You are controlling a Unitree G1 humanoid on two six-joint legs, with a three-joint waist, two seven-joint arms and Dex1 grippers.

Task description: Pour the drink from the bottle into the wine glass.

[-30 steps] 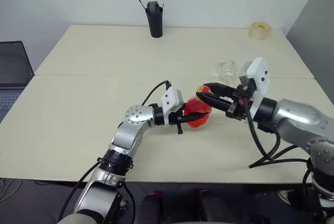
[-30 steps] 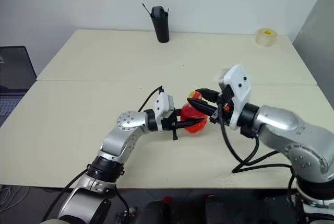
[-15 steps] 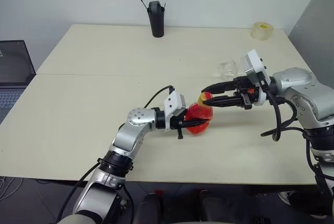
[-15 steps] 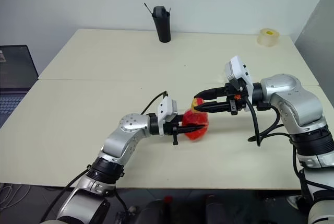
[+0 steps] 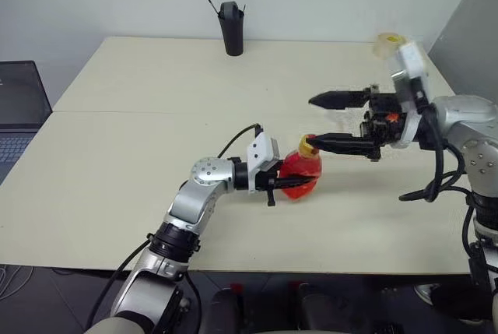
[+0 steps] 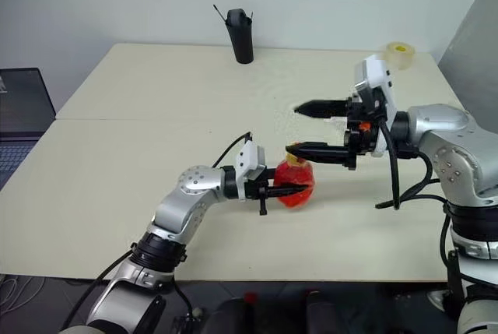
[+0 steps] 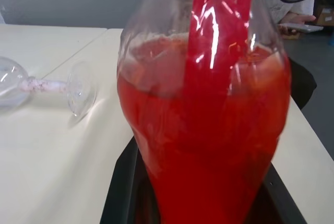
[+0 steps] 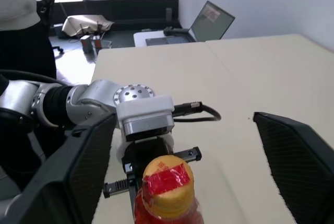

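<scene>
The right gripper, which a moment ago had its two black fingers nearly together at the yellow-and-red cap, has now sprung wide apart and sits slightly higher, right of centre in the left eye view; one finger lies just above the cap and the other well above it, neither touching. The cap remains seated on the bottle, so it reads as released rather than removed, and whether it was loosened cannot be told. The left gripper is unchanged, clamped tight on the bottle's rounded body, holding it upright at centre frame just above the table. The drink fills most of the bottle, with none lost. The wine glass lies on its side on the table beyond the bottle, as the left wrist view shows, apparently empty. Judgement: pouring cannot begin; the cap must come off and the glass be stood up first, and a fresh grasp on the cap seems the likely next need
</scene>
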